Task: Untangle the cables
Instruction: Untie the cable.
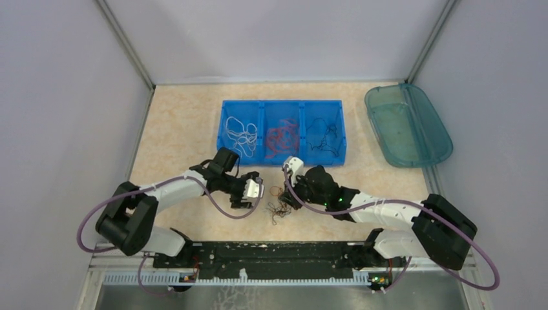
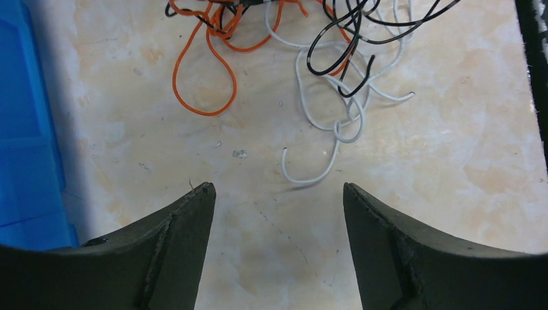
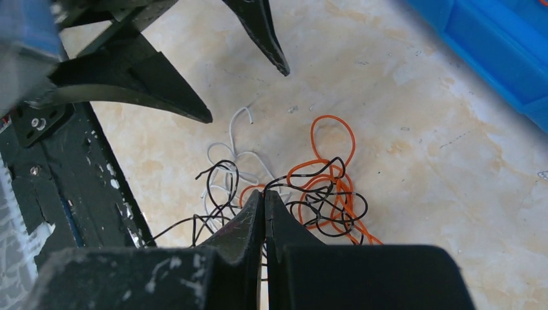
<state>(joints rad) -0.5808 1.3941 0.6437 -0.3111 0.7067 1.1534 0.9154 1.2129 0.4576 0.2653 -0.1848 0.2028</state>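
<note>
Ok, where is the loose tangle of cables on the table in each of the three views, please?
Top external: the tangle of cables is at lower centre, nearer than the blue bin.
Left wrist: it is along the top edge, from centre to right.
Right wrist: it is at lower centre.
Shared landmark: the blue bin, at the left edge in the left wrist view and top right in the right wrist view.

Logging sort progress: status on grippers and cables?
Left gripper open, short of the cables. Right gripper shut among them, grasp unclear. Cables tangled; nothing blocking.

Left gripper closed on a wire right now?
No: in the left wrist view the left gripper is open, fingers wide apart over bare table, and the nearest white cable lies just beyond the tips.
</note>
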